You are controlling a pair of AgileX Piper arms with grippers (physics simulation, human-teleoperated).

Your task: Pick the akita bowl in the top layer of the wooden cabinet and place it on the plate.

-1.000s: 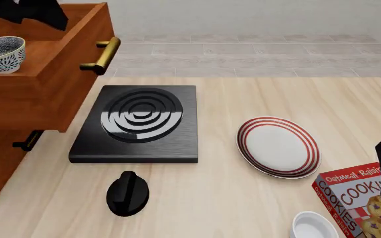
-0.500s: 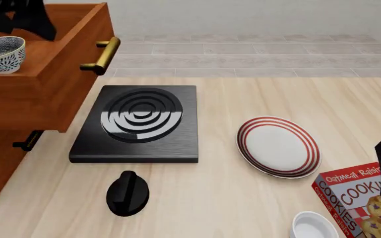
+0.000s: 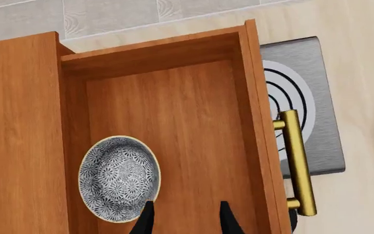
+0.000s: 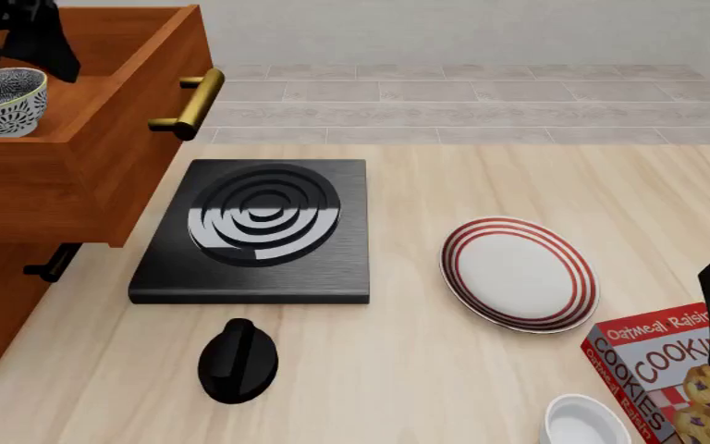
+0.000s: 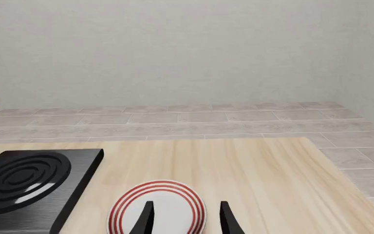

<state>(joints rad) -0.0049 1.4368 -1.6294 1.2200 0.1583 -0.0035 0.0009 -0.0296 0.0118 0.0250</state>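
We are at the reach-in step: our left gripper [image 3: 183,219] hangs open and empty above the pulled-out top drawer [image 3: 174,126] of the cabinet [image 4: 34,194], just beside the bowl [image 3: 119,178] lying inside. Next we must centre over its rim and descend. The right gripper [image 5: 183,219] waits open near the plate [image 4: 520,274]. The gripper bodies are cut off.

My left gripper [image 3: 183,219]: two slim black tapered fingers, matte, no markings I can see. Right gripper [image 5: 183,219] identical; its arm's a plain black block.
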